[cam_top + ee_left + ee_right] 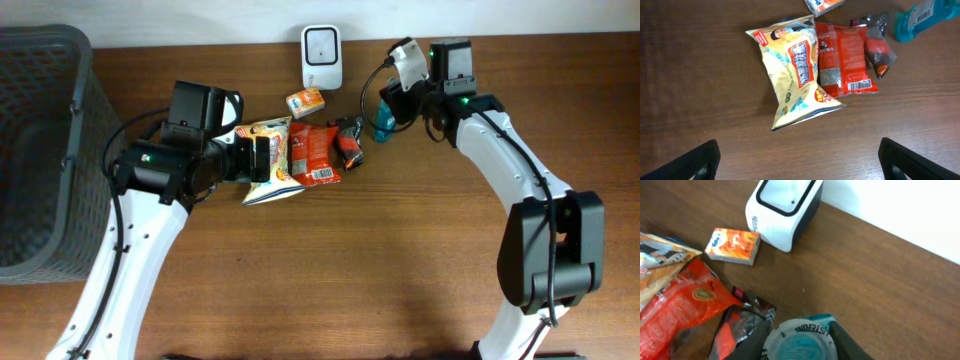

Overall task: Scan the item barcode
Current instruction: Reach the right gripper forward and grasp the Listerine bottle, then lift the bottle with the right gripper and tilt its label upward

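Showing "LISTERINE" on top, teal bottle (799, 344) sits beside dark packet (737, 330).

Your two arms share one build: white tapered links joined by black housings. Both the left arm (135, 255) and the right arm (500, 150) carry a green lamp (465, 99) near the wrist and loose black cables (120, 132). The left tool (799, 161) ends in two black fingers (692, 162). A white camera (407, 55) caps the right wrist.
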`<state>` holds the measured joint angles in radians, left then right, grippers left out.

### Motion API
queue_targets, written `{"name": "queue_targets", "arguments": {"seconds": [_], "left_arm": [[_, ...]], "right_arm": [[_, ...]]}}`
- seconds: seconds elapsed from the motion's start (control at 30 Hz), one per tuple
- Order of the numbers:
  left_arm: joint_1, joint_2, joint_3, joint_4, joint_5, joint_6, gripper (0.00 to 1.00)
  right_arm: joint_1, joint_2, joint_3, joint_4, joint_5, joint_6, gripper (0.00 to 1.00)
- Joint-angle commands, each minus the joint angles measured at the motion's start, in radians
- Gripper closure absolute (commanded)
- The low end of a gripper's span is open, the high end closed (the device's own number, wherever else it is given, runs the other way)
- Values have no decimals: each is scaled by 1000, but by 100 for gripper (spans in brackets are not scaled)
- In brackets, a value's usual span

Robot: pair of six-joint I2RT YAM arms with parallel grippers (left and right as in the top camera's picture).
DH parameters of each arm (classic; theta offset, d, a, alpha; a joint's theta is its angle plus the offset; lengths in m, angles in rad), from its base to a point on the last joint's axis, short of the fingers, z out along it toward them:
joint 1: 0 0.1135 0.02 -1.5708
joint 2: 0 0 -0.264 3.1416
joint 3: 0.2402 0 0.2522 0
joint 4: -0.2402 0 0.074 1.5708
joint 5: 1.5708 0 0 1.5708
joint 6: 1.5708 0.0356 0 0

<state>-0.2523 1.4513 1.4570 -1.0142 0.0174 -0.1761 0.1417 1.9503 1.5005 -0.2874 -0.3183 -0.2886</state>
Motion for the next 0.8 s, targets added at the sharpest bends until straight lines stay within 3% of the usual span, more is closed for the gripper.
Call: {"name": "queue_targets", "arguments": {"seconds": [0.0,0.17,0.27,0.53,0.77], "left_arm": [[0,2,6,-2,-7,6,1],[0,2,6,-2,-7,6,1],[0,2,6,-2,-7,6,1],[0,2,6,-2,-7,6,1],[0,2,6,-2,-6,6,1]], "right_arm": [[2,-3,17,18,-32,26,70],[1,-66,22,15,-5,73,76],[1,-119,22,7,108,158,76],[1,-288,22,-203,386,319,79],[2,-282,20,-482,402,491,82]]}}
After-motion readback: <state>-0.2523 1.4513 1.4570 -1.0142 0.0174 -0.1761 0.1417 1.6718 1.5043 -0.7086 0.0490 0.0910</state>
